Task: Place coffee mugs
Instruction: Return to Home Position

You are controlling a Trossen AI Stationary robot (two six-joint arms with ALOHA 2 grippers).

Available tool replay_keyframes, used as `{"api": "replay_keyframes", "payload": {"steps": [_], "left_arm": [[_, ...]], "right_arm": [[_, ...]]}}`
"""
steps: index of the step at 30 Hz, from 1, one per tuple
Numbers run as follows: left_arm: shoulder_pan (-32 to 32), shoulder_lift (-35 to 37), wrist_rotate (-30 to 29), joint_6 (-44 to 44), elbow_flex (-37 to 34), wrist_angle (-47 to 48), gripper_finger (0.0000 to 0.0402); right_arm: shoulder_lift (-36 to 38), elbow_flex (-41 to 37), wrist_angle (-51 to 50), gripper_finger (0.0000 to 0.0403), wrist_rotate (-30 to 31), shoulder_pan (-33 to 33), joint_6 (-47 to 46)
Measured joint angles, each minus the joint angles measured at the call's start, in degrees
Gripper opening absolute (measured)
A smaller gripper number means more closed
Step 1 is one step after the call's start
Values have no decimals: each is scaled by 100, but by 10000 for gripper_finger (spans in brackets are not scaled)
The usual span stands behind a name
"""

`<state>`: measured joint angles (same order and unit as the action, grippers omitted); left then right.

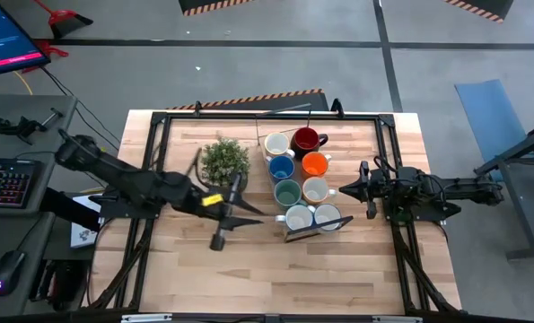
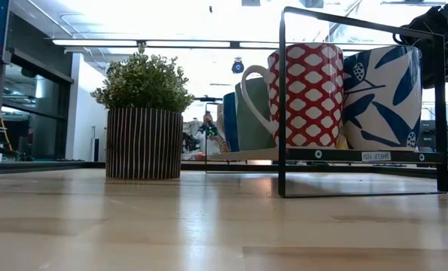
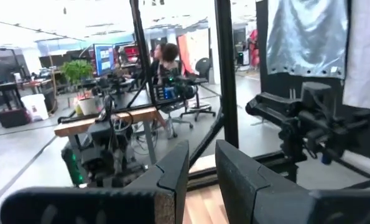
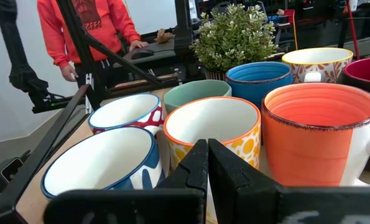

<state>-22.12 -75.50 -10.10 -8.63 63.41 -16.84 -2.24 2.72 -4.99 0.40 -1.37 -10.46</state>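
Note:
Eight mugs stand in two rows on a black wire shelf point(image 1: 289, 235): white point(image 1: 277, 144), dark red point(image 1: 306, 139), blue point(image 1: 282, 167), orange point(image 1: 314, 164), teal point(image 1: 287, 192) and three more white ones point(image 1: 317, 189), point(image 1: 298, 217), point(image 1: 327, 217). My right gripper point(image 1: 343, 190) point(image 4: 206, 149) is shut. It hovers level at the shelf's right side, its tips just short of the white mug with yellow pattern point(image 4: 212, 127). My left gripper point(image 1: 256, 213) point(image 3: 201, 165) is narrowly open. It sits left of the shelf, raised and empty.
A potted green plant point(image 1: 224, 161) point(image 2: 142, 120) stands on the table left of the mugs, beside my left arm. The shelf's black frame point(image 2: 282, 105) rises around the mugs. Bare wood lies toward the near edge. A person in red point(image 4: 85, 31) stands beyond the table.

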Motion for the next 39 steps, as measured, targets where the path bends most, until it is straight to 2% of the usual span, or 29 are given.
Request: {"api": "replay_keyframes", "payload": {"steps": [4,11,23,31,39], "left_arm": [[168,678,208,88,-914,-389,71],[470,1985,847,225,-2223,-411,71],[774,4476,1140,672,-4458,-409,71],[947,5606,1452,846,-5304,-366,71],[1048,6440,1520,1010,-5742,-65,71]], "right_arm": [[2,0,0,0,0,0,0],[0,0,0,0,0,-2,0],[0,0,0,0,0,0,0],[0,0,0,0,0,-1,1],[0,0,0,0,0,-2,0]]}}
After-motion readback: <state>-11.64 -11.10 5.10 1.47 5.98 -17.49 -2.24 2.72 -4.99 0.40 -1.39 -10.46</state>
